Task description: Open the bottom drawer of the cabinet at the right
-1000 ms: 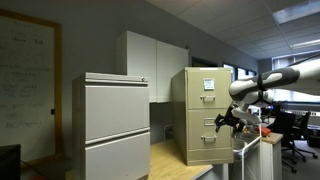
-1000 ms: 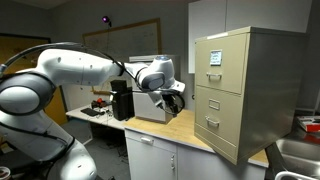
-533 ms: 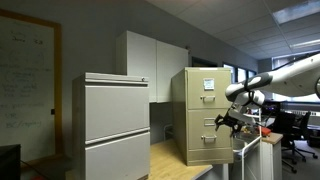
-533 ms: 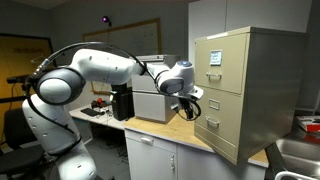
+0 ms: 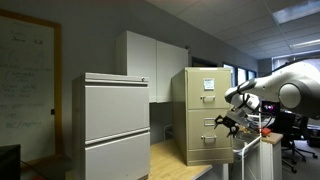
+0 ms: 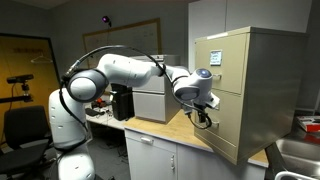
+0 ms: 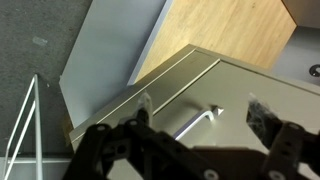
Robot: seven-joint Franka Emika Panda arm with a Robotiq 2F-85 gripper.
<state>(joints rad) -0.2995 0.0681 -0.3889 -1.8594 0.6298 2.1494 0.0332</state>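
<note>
- Gripper [image 7: 200,120] spread wide, just short of bottom drawer handle [image 7: 197,124] on cabinet [image 6: 245,90]
- Centre it around handle, close firmly, then pull straight out toward near side

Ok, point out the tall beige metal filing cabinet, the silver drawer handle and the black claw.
Tall beige metal filing cabinet [image 6: 270,90], exterior view, its side panel.
Silver drawer handle [image 7: 196,122], wrist view, middle of the bar.
Black claw [image 5: 222,123], exterior view, midway between the fingertips.
</note>
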